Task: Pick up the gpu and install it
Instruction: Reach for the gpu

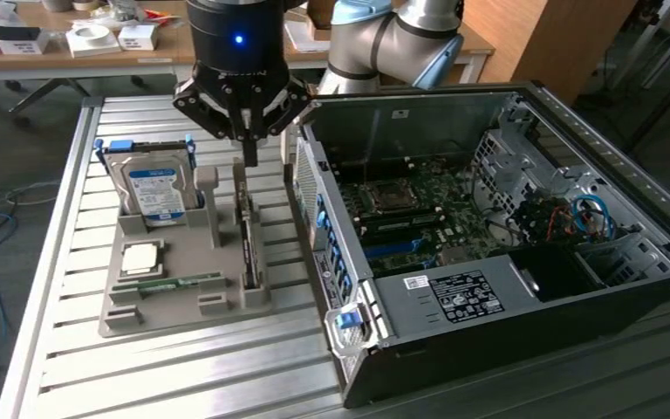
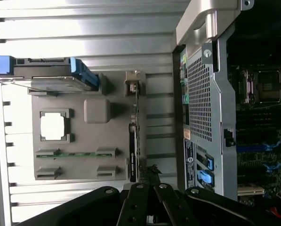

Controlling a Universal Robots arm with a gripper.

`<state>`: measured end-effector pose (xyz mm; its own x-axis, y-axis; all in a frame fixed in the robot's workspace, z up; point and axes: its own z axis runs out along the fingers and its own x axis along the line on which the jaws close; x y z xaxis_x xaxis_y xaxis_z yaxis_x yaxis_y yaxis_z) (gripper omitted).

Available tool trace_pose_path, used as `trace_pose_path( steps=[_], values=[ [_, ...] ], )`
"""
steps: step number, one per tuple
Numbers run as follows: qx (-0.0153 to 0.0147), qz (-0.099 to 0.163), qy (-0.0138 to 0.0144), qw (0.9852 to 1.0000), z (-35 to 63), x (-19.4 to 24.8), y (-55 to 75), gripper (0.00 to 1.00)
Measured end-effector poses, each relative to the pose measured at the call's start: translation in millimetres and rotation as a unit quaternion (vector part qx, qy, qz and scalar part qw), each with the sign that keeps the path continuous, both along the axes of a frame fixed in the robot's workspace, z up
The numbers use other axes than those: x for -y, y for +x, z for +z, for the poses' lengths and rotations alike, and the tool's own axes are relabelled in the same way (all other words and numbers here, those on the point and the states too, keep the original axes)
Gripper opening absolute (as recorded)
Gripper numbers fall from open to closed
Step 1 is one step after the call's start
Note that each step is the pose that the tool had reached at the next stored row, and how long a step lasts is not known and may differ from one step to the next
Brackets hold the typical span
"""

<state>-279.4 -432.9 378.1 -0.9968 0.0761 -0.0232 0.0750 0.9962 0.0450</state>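
The gpu (image 1: 249, 243) stands on edge in the grey holder (image 1: 137, 319), its long axis parallel to the computer case (image 1: 311, 175) wall with a narrow gap between. The closed tool (image 1: 248, 160) hangs over its middle to near part.

1. The counter (image 1: 195, 375) is a metal top made of long, parallel silver slats with dark grooves between them. A raised rail runs along its edge.
2. Two things lie directly on it: a grey parts holder (image 1: 172, 305) and an open computer case (image 1: 522, 340).
3. The parts holder is a flat moulded tray with upright blocks and slots. In the exterior view it sits at about 9 o'clock from the computer case, just beside it, with a narrow strip of slats between them.
4. The computer case lies on its side with the open side up.
5. Bare slats show at 6 o'clock and 12 o'clock from the parts holder.
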Motion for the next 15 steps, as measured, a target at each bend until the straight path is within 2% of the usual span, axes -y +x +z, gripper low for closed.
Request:
trace_pose_path(
  steps=[7,15],
  values=[
    [-0.0003,0.000,0.0000,1.0000,-1.7,7.2,-3.8,0.11],
    [-0.0004,0.000,0.0000,1.0000,-3.0,8.2,-4.9,0.11]
  ],
)
